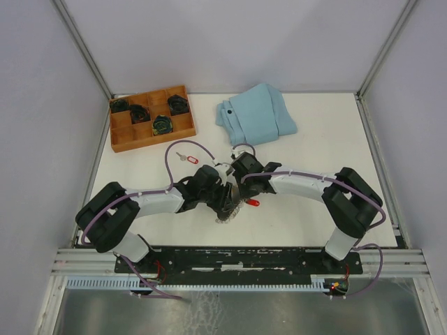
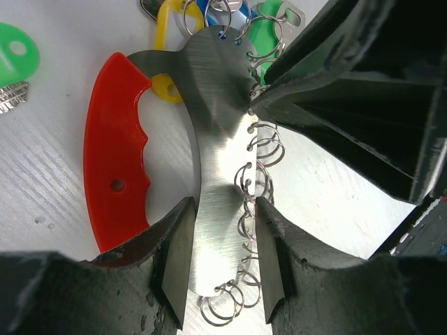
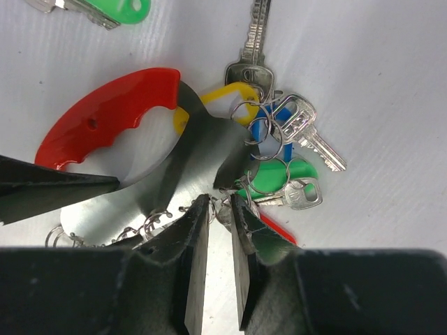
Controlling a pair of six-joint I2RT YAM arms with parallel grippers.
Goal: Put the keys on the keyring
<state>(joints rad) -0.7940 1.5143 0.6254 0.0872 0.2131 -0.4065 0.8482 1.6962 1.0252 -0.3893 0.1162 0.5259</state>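
Left tool (image 2: 223, 230) first: its jaws are closed partway on the steel plate of the keyring (image 2: 115, 160), one finger against each edge. The right tool (image 3: 218, 209) meets it from the opposite side. Its jaws are narrowed to a slim gap at one of the metal loops (image 2: 264, 150) along the plate's edge, and we cannot tell whether that loop is pinched. The keyring lies on the bench (image 1: 314, 139) between the two arms. Keys (image 3: 279, 146) with yellow, blue, green and red tags bunch among the loops at one end. A green-tagged key (image 3: 105, 10) lies apart, and so does a red-tagged key (image 1: 187, 158). Further back we see a wooden tray (image 1: 150, 118) and a light-blue cloth (image 1: 255, 115).
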